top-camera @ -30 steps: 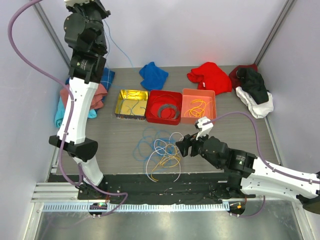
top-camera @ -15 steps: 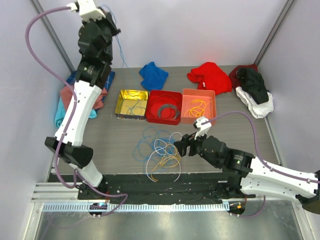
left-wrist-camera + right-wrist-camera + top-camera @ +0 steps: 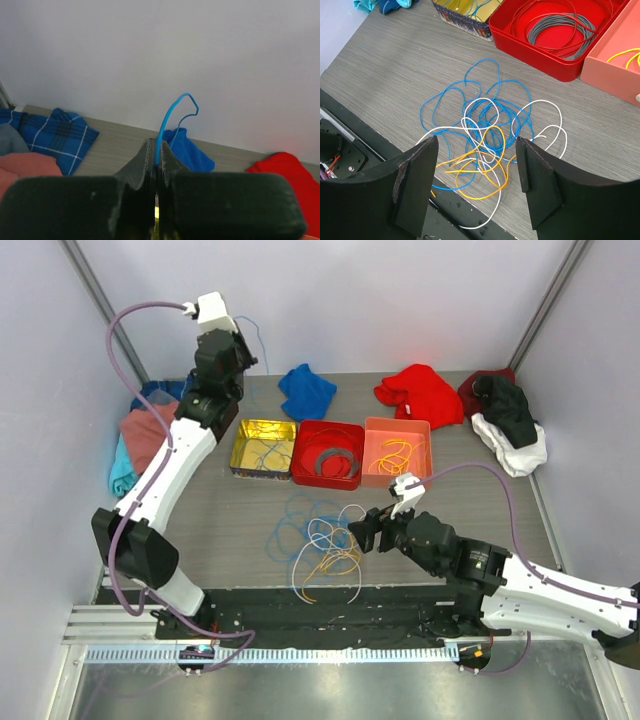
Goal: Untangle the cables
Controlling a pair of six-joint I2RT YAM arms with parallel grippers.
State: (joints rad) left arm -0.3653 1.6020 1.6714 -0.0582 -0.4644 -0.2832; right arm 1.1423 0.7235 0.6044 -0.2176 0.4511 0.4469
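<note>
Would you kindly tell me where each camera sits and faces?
Top external: above, behind the bases, looking down at the table; left arm, right arm show.
Left wrist: high, facing the back wall; shut left gripper pinches blue cable.
Right wrist: low, looking down at the tangle between open right gripper fingers.
Shared: top and right wrist see the tangle.

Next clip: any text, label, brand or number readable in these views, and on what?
No text can be read in any view.
Yellow tin: printed pattern on its side, too small and blurred to tell whether it holds words.
Red tray and orange tray: no marks visible.
</note>
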